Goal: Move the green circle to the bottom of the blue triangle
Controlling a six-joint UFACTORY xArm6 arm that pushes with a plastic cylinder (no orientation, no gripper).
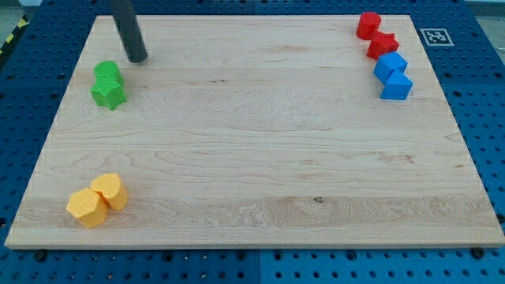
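Two green blocks sit at the view's left, near the top. The upper one, the green circle (106, 72), touches the green star (109, 94) below it. Two blue blocks sit at the view's right, near the top: an upper blue block (390, 66) and, touching it from below, a blue block (397, 85) that looks like the triangle. My tip (138, 58) rests on the board just up and to the right of the green circle, a small gap from it.
Two red blocks (368, 25) (383, 44) sit at the top right, just above the blue ones. Two yellow-orange blocks (110, 191) (86, 207) touch each other at the bottom left. The wooden board (260, 142) lies on a blue perforated table.
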